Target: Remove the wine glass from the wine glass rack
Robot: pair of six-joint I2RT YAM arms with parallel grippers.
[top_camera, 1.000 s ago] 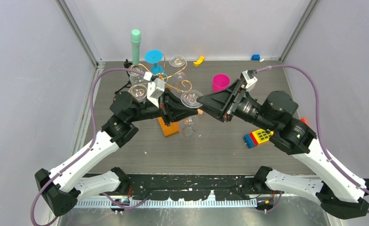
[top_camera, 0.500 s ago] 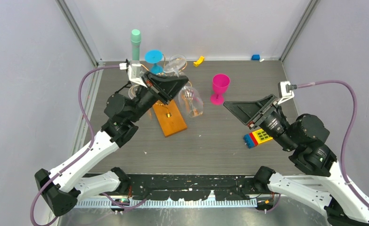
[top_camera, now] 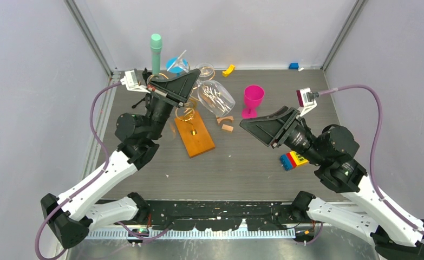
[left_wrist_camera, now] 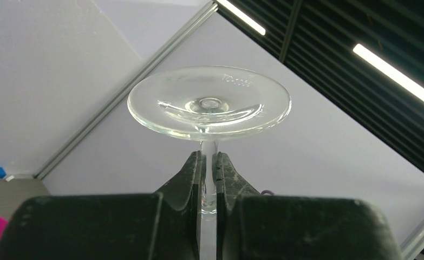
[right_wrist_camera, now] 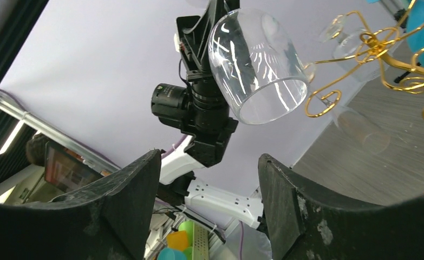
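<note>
My left gripper (top_camera: 192, 82) is shut on the stem of a clear wine glass (top_camera: 216, 97) and holds it tilted in the air, apart from the rack. In the left wrist view the jaws (left_wrist_camera: 209, 162) pinch the stem just under the glass's round foot (left_wrist_camera: 209, 103). The wine glass rack (top_camera: 187, 112), gold curled wire on an orange-brown wooden base (top_camera: 197, 138), stands below and left of the glass. My right gripper (top_camera: 247, 125) is open and empty, right of the glass. The right wrist view (right_wrist_camera: 208, 158) shows the bowl (right_wrist_camera: 255, 65) and gold arms (right_wrist_camera: 383, 49).
A pink goblet (top_camera: 253, 99) stands right of the rack. A mint-capped tube (top_camera: 156, 51) and a blue goblet (top_camera: 173, 65) stand at the back. Other clear glasses (top_camera: 204, 71) hang on the rack. Small wooden pieces (top_camera: 226, 123) and a coloured brick block (top_camera: 295, 158) lie on the table.
My left gripper has carried the wine glass up and back, tilting it. My right gripper has pulled back to the right, then edged left.
</note>
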